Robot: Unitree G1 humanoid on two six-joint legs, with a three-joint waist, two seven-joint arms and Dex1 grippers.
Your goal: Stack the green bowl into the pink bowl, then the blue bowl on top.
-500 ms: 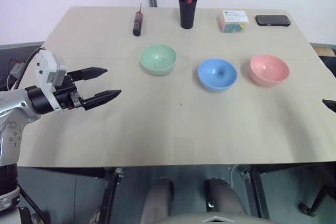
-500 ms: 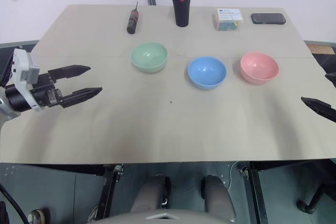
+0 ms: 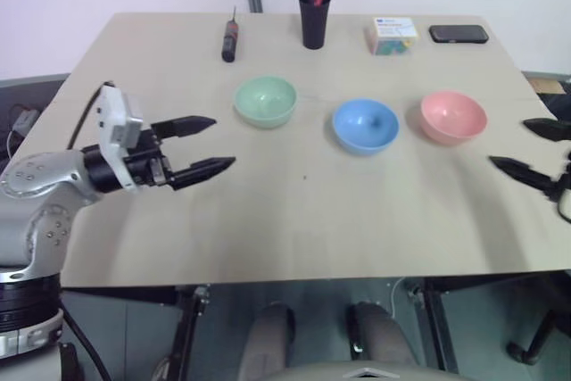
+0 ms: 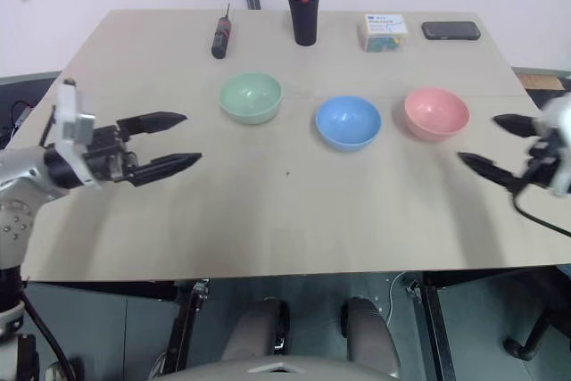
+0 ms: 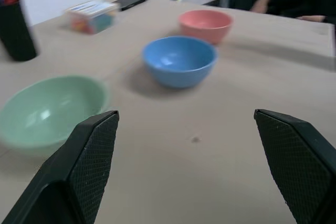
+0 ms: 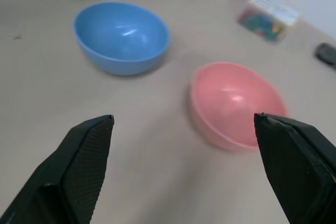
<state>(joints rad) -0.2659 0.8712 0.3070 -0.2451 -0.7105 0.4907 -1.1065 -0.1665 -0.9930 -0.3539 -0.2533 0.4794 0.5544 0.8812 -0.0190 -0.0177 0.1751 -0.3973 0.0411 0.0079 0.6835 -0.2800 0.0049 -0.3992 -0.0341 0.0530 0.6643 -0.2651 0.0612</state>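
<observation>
Green bowl [image 5: 50,109] cut off by left jaws' finger [image 5: 84,169].

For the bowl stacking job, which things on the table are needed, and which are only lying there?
Needed:
green bowl
blue bowl
pink bowl

Only lying there:
screwdriver
black pen cup
small box
phone

Head stereo pair: high, looking forward and down over the whole table [image 3: 294,220]. Left wrist view: low, near the tabletop, facing along the bowl row from the green bowl [image 5: 50,109] end. Right wrist view: close, angled down at the pink bowl [image 6: 236,103]. Shared by all views: the three bowls, blue bowl [image 4: 348,120] in the middle.
</observation>
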